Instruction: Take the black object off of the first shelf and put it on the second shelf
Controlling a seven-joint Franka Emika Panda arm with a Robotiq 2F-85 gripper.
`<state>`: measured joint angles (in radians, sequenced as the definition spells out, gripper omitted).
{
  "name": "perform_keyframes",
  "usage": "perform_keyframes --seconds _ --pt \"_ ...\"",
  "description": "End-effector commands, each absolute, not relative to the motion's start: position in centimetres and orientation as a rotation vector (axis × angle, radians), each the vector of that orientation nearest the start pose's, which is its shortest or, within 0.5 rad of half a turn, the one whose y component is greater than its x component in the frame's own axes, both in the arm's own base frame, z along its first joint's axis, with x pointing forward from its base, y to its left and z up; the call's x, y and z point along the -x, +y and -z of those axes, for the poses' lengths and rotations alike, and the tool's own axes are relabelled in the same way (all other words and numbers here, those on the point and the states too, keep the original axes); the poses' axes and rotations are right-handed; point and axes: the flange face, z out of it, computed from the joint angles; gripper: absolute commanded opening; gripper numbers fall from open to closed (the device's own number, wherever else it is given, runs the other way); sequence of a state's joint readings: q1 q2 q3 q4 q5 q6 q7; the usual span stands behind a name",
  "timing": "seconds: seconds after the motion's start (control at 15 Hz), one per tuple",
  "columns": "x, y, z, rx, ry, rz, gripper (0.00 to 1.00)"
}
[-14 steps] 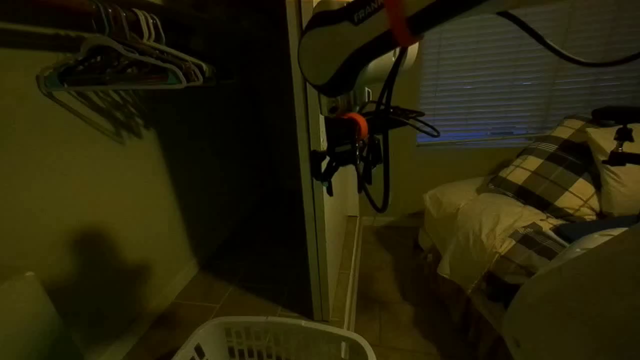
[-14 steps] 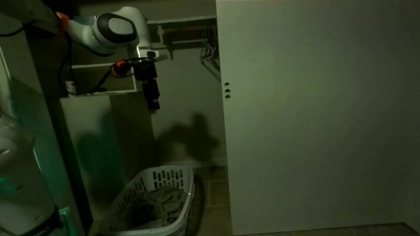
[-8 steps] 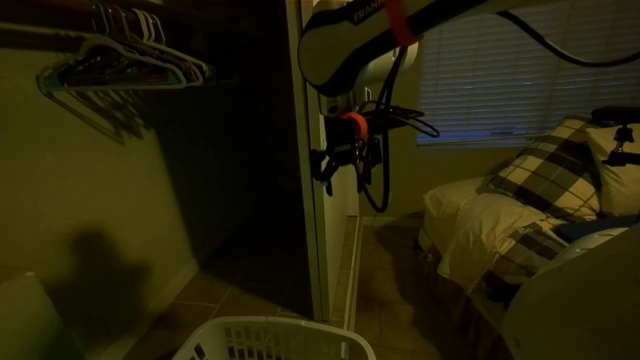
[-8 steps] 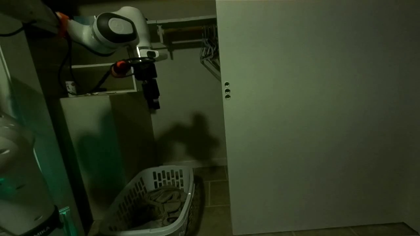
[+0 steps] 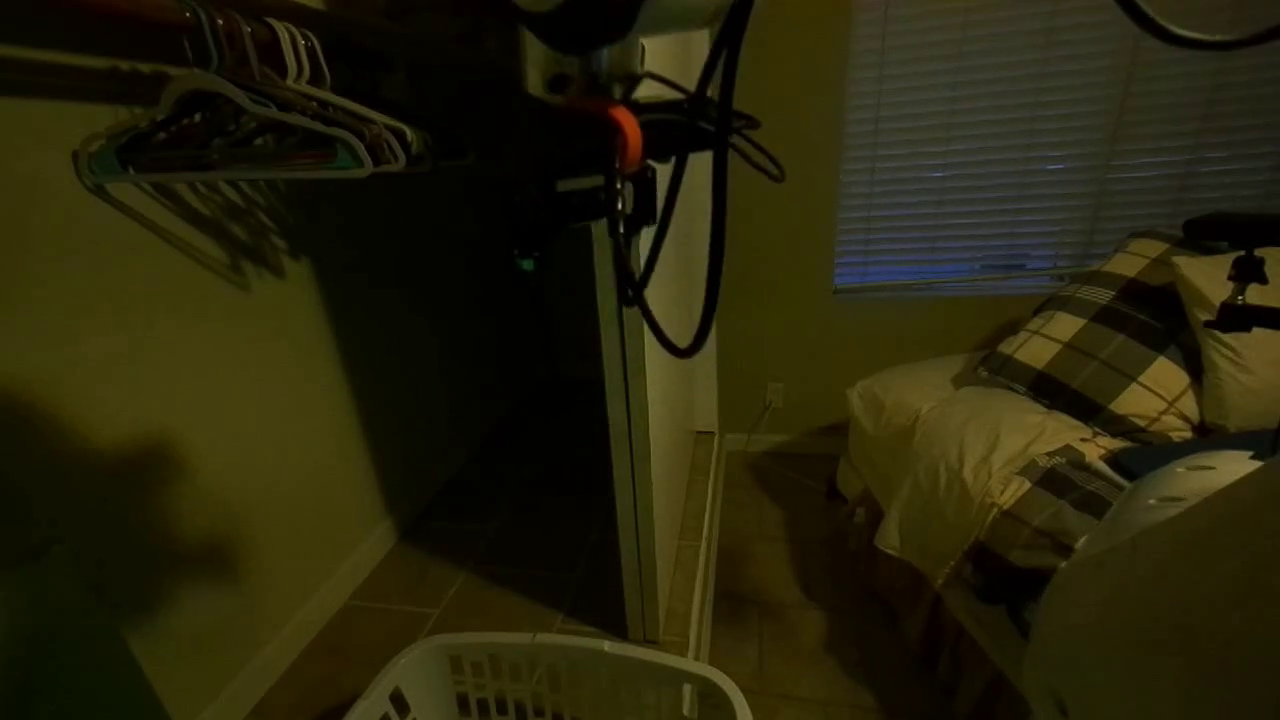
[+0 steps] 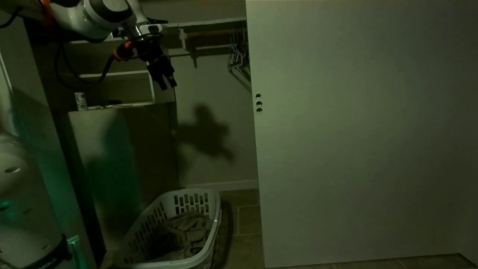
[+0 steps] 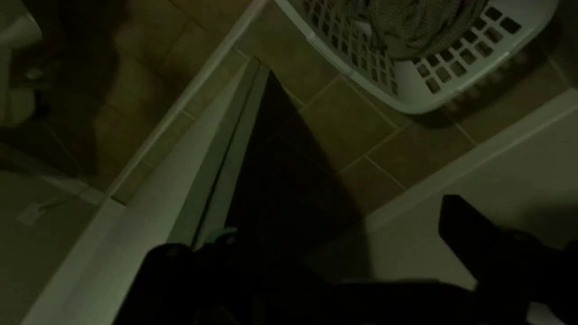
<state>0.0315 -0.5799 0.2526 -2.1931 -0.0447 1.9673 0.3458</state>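
End effector (image 6: 168, 86) hangs spread, well apart from the black object (image 6: 112, 102) on a shelf (image 6: 139, 104).

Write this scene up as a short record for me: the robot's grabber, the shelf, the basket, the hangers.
Gripper: open, in mid-air, holding nothing visible
Shelf: upright can; apart from it, a dark object, too dim to identify
Laundry basket: on the tiled floor, cloth inside
Hangers: on a rod
Light: dim
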Motion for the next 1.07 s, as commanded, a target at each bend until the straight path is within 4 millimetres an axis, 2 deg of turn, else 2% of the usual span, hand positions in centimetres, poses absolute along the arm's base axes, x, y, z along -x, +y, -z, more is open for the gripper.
perform_keyframes --seconds 0.0,0.27,0.53,0.67,0.73,1.0 --pt "-38.5 18.9 -69.0 3.042 -0.079 0.801 1.00" --pt "-38.0 24.6 -73.5 2.847 -0.290 0.884 1.00" --pt "-37.9 28.8 -75.7 2.688 -0.472 0.800 1.00" --pt "-38.2 30.0 -75.9 2.622 -0.565 0.739 1.00" --pt "-37.1 29.1 -75.2 2.690 -0.483 0.802 1.00" --pt "-38.1 29.9 -75.4 2.652 -0.539 0.769 1.00"
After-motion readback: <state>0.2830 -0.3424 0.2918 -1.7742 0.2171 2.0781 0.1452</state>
